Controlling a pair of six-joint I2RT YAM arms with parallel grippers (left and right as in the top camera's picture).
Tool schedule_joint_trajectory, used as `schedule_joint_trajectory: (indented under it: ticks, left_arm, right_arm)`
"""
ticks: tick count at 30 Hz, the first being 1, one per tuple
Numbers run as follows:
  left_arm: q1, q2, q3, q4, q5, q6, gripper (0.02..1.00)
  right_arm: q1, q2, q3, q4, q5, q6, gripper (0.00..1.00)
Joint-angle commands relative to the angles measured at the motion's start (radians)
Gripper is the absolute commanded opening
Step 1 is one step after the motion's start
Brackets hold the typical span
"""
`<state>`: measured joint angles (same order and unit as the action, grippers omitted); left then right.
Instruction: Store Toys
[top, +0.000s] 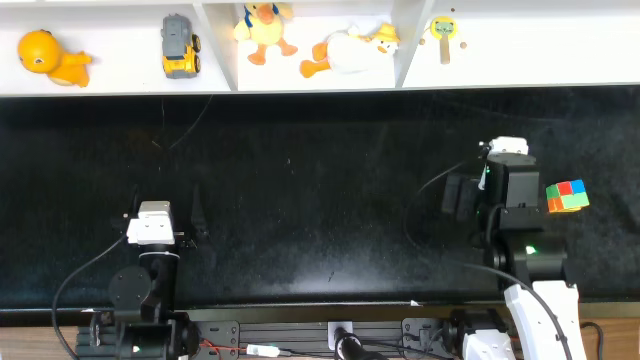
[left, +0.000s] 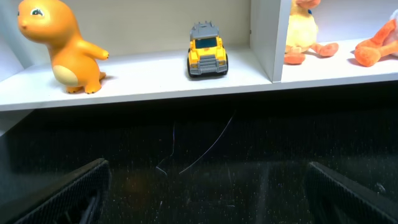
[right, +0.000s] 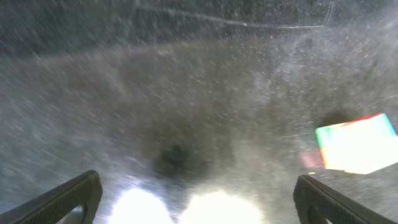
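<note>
A multicoloured cube (top: 566, 196) lies on the black table at the right, and in the right wrist view the cube (right: 356, 143) sits off to one side of my fingers. My right gripper (right: 196, 202) hangs open over bare table just left of the cube, holding nothing. My left gripper (left: 208, 202) stands open and empty high over the table at the left (top: 152, 222), facing the white shelf (left: 161, 84). On the shelf stand an orange dinosaur (left: 59, 46), a yellow truck (left: 208, 50) and a yellow duck plush (left: 303, 31).
Further along the shelf, a white duck plush (top: 350, 50) lies on its side and a wooden rattle (top: 444, 38) fills the right compartment. White dividers (left: 264, 37) split the shelf. Black table (top: 320, 190) stretches wide between the two arms.
</note>
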<state>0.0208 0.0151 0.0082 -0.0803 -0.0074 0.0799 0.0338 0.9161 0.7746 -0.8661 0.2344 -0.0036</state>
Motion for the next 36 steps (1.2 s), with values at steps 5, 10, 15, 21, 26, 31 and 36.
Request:
schedule_joint_trajectory:
  ticks: [5,10,15,21,26,31,36]
  left_arm:
    - [-0.003,-0.012,0.000,-0.004,0.014,-0.003,0.998]
    - [-0.003,-0.012,0.000,-0.004,0.014,-0.003,0.998]
    - [-0.003,-0.012,0.000,-0.004,0.014,-0.003,0.998]
    - [-0.003,-0.012,0.000,-0.004,0.014,-0.003,0.998]
    - [-0.003,-0.012,0.000,-0.004,0.014,-0.003,0.998]
    - [-0.003,-0.012,0.000,-0.004,0.014,-0.003,0.998]
    - [-0.003,-0.012,0.000,-0.004,0.014,-0.003,0.998]
  right_arm:
    - [-0.323,0.193,0.066,0.005,-0.099,-0.306,0.996]
    - [-0.570,0.294,0.087,0.013,-0.323,-0.563,0.998]
    - [-0.756,0.343,0.087,0.086,-0.418,-0.684,0.998]
    - [-0.890,0.363,0.087,0.217,-0.429,-0.692,0.998]
    - [-0.938,0.438,0.087,0.254,-0.432,-0.693,0.996]
    - [-0.935,0.517,0.087,0.282,-0.497,-0.680,0.980]
    - [-0.917,0.567,0.087,0.314,-0.506,-0.665,0.972]
